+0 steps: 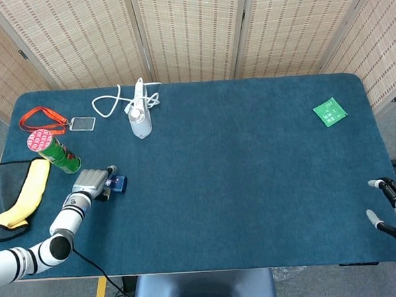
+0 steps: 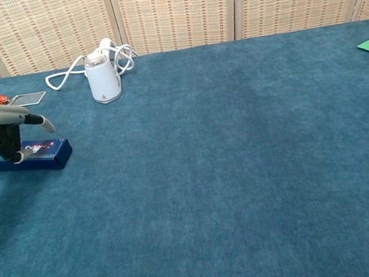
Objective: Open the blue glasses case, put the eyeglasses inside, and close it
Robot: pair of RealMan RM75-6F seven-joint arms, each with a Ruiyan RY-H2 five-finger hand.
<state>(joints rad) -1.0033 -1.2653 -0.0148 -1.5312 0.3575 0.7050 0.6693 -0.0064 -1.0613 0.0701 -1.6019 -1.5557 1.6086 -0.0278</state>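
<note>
The blue glasses case (image 1: 118, 185) (image 2: 38, 154) lies closed and flat on the blue table cloth at the near left. My left hand (image 1: 92, 182) (image 2: 2, 131) hovers over its left end, fingers over the top. My right hand (image 1: 395, 207) hangs off the table's near right corner, fingers apart and holding nothing; the chest view does not show it. I see no eyeglasses in either view.
A green can with a pink lid (image 1: 53, 150) stands just behind my left hand. A black pouch with a yellow cloth (image 1: 16, 196) lies at the left edge. Further back are an orange lanyard (image 1: 40, 119), a white corded device (image 1: 139, 122) (image 2: 102, 77) and, far right, a green packet (image 1: 329, 112).
</note>
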